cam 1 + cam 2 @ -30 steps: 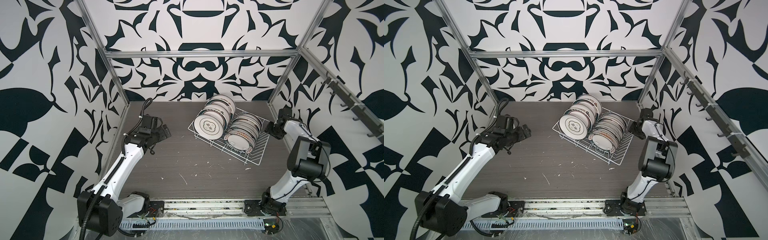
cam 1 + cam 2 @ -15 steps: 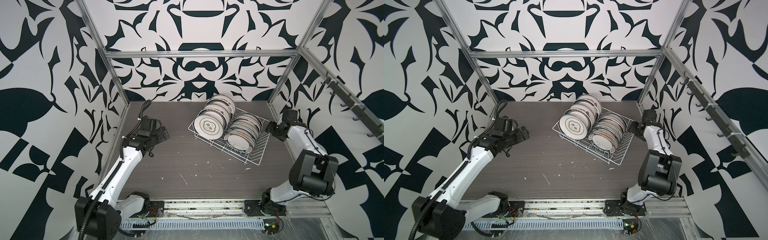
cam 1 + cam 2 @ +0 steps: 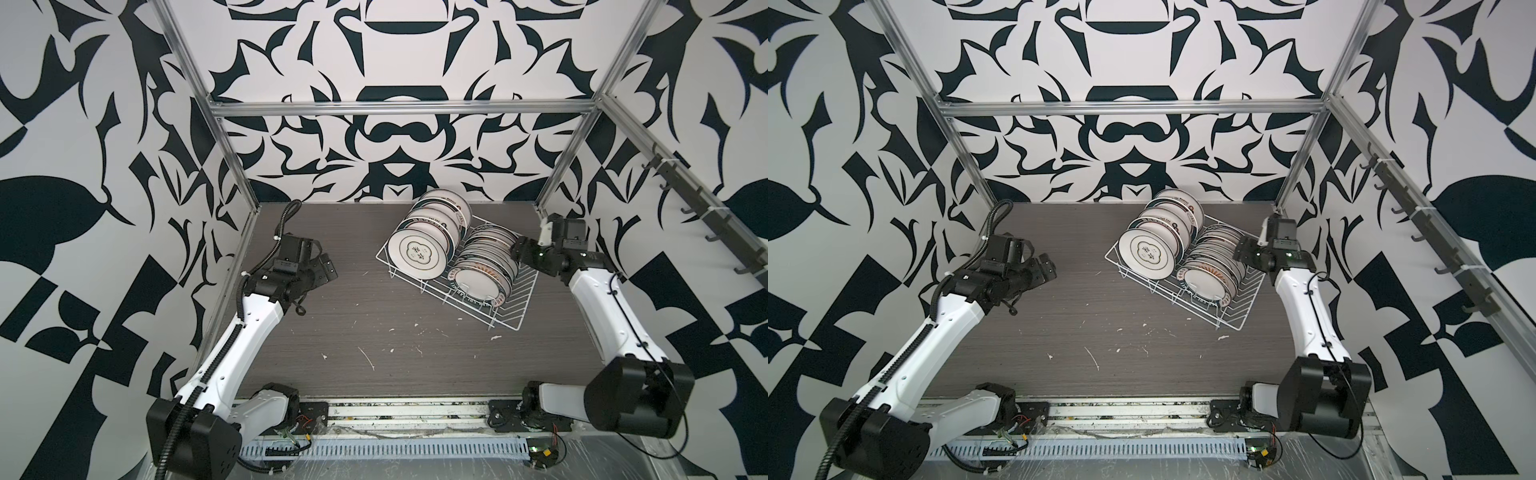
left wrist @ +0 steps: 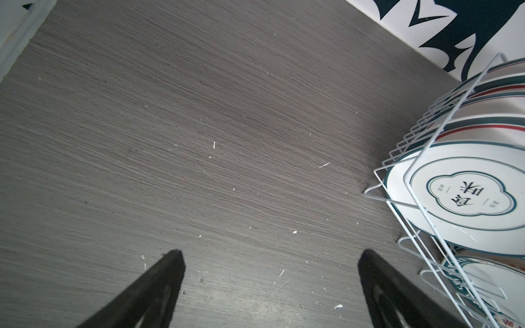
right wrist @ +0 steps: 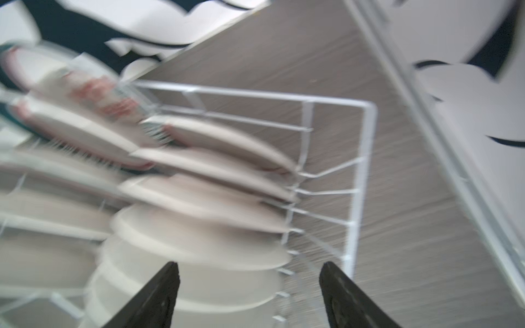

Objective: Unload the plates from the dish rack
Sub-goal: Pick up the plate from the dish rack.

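Tabletop of dark grey wood grain (image 3: 374, 332) is carrying the rectangular white wire dish rack (image 3: 515, 309), which is lying straight ahead of the right gripper (image 3: 515, 251) and well apart from the left gripper (image 3: 328, 270). Round white plates with dark green rims and red-brown lettering (image 3: 419, 254) are standing on edge inside it in two leaning rows. The row fronted by an orange-printed plate (image 3: 478, 282) is sitting just beyond the right fingertips (image 5: 164, 286), with its rims turned toward them. Each disc is therefore presenting a thin edge across the gap. Blur in the right wrist view is hiding whether anything is touching. Both grippers are gaping, jaws spread and clasping nothing. The right arm is looking much the nearer, so by my judgement the coming pinch is falling to it, with the jaws straddling one rim.
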{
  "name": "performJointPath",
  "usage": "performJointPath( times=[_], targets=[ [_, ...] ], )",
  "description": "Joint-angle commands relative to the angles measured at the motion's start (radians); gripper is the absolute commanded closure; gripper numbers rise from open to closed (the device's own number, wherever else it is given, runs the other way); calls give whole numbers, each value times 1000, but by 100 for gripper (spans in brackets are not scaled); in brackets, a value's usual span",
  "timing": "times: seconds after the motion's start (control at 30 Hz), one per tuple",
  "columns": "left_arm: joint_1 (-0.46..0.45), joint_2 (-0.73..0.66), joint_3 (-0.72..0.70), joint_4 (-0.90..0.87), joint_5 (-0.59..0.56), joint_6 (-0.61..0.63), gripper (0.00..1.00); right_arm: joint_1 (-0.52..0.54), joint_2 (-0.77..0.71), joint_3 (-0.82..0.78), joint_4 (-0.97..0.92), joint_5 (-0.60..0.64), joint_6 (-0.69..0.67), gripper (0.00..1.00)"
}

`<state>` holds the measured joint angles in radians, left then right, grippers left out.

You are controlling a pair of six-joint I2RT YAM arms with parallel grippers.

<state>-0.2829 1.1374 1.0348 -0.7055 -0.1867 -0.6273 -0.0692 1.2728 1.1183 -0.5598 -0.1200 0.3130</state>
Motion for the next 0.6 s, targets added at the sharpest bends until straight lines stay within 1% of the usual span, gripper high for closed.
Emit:
performJointPath(
  times=[0.0,0.07,0.13,0.3,0.47,0.57],
  targets=[
    [-4,18,28,-72,12,-14,1,106,-77,-12,-54,96,1,18],
    [-3,21,27,-82,23,-12,1,137,-117,-17,-66,106,7,18],
    [-4,20,24,-89,26,-11,1,160,-142,-7,-82,89,-3,17],
    [-3,-4,13,-80,52,-13,1,230,-135,25,-101,8,-90,17],
    [-4,-15,-1,-75,69,-29,1,388,-69,90,-105,-8,-192,17],
    [-3,-15,0,-78,78,-31,1,492,-2,145,-97,49,-249,17]
  ],
)
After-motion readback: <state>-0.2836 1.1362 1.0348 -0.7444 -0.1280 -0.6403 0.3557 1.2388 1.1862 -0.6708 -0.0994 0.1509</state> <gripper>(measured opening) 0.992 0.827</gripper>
